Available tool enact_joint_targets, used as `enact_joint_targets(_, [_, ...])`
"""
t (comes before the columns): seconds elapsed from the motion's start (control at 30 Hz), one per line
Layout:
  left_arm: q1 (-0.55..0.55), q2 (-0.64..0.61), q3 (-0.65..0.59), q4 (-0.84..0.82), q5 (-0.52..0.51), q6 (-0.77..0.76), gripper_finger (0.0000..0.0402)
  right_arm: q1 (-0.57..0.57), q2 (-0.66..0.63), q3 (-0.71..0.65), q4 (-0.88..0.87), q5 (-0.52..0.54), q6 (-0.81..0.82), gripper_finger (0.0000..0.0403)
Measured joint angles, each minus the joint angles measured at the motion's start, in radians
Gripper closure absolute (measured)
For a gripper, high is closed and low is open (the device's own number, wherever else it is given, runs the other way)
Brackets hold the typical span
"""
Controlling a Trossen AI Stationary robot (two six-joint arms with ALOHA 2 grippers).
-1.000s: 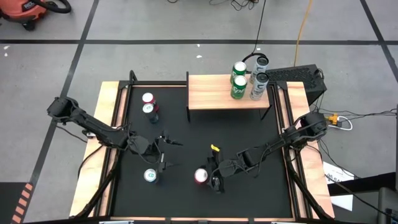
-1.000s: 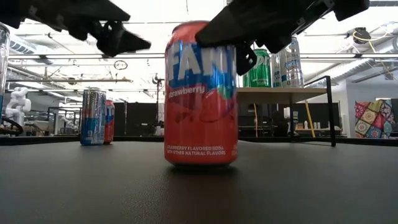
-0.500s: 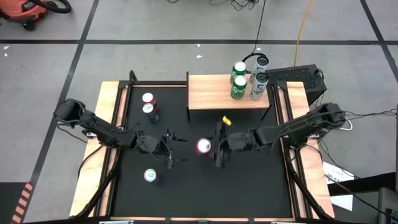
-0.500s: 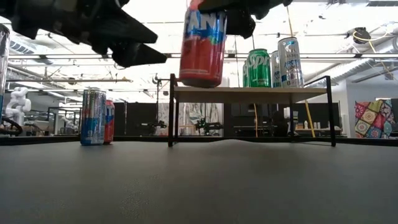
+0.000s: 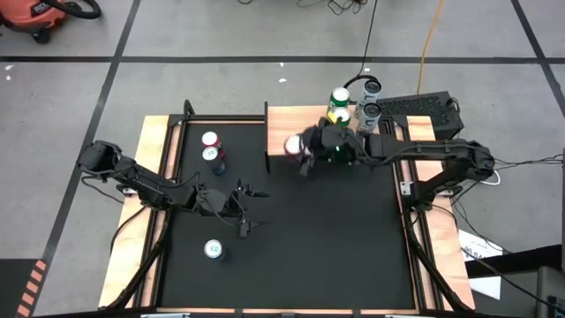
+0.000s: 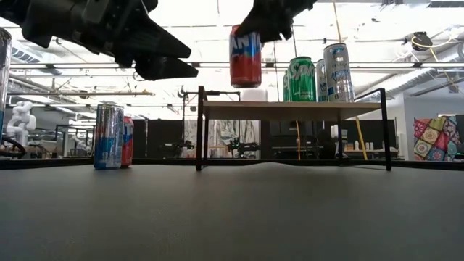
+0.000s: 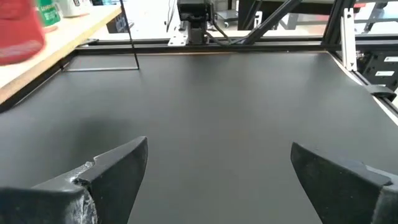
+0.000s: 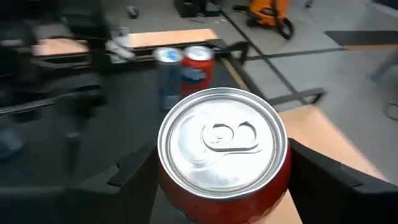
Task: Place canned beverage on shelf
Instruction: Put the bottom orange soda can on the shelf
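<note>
Red can (image 5: 292, 146) now over shelf (image 5: 282, 132) (between right gripper (image 5: 307, 152) fingers).

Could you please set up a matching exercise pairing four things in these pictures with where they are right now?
Things:
1. red strawberry soda can
2. green soda can
3. lone silver-topped can
4. left gripper

Places:
A. standing on the black table, near its front-left part
B. open, over the table, holding nothing
C. standing on the wood-topped shelf
D. held in the right gripper above the shelf's left end

Pairs: 1-D, 2-C, 3-A, 4-B
</note>
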Motion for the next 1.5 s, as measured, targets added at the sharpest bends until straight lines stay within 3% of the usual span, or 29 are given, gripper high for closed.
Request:
enact_joint_targets(0.2, [0.000, 0.000, 0.000, -0.008, 0.000, 0.001, 0.0009, -0.089, 0.032, 0.000, -0.004, -0.003, -0.009, 0.0127])
enact_joint_targets(0.4, [0.000, 0.000, 0.000, -0.014, 0.000, 0.003, 0.0009, -0.161, 0.051, 0.000, 0.016, -0.115, 0.002, 0.0121])
enact_joint_targets(0.57, [0.003, 0.000, 0.000, -0.017, -0.037, 0.005, 0.0009, -0.176, 0.053, 0.001, 0.029, -0.131, -0.035, 0.0092])
enact_joint_targets(0.77, [0.022, 0.000, 0.000, -0.017, -0.154, 0.007, 0.0009, -0.175, 0.052, 0.000, 0.083, -0.126, -0.070, 0.0047])
enact_joint_targets(0.97, [0.062, -0.001, 0.000, -0.015, -0.159, 0.030, 0.0009, -0.175, 0.053, 0.000, 0.099, -0.118, -0.095, 0.0047])
enact_joint_targets(1.2, [0.100, -0.032, 0.061, -0.019, -0.169, 0.204, 0.0010, -0.120, -0.019, -0.001, 0.115, -0.017, -0.160, 0.0047])
enact_joint_targets(1.33, [0.143, -0.061, 0.132, -0.067, -0.135, 0.316, 0.0034, -0.049, -0.096, -0.001, 0.074, 0.035, -0.138, 0.0051])
enact_joint_targets(1.5, [0.245, -0.071, 0.248, -0.187, -0.025, 0.339, 0.0106, 0.044, -0.182, -0.041, 0.015, 0.059, -0.040, 0.0090])
